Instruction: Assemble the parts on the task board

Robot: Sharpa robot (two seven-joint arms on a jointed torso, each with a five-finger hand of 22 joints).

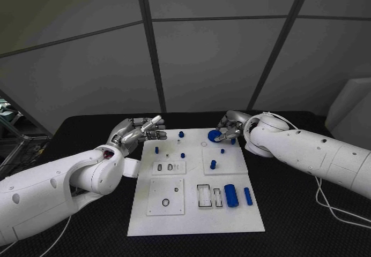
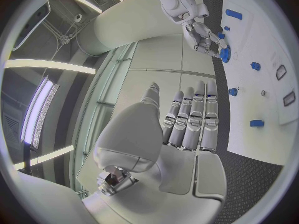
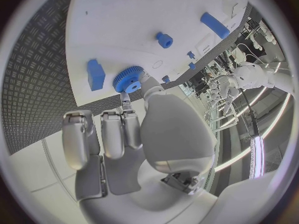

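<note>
- While the left hand [image 1: 139, 131] hovers at the task board's [image 1: 193, 214] far left corner, its fingers lie straight, side by side, holding nothing.
- Along the board's near edge, a clear tray [image 1: 205, 196] stands beside two blue cylinders [image 1: 231, 195], one thick, one thin.
- Over the far right corner, the right hand [image 1: 229, 128] pinches one blue gear [image 1: 214, 136] between thumb and fingertip.

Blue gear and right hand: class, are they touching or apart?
Touching. The right wrist view shows the right hand pinching the gear between its fingers; the head view agrees.
</note>
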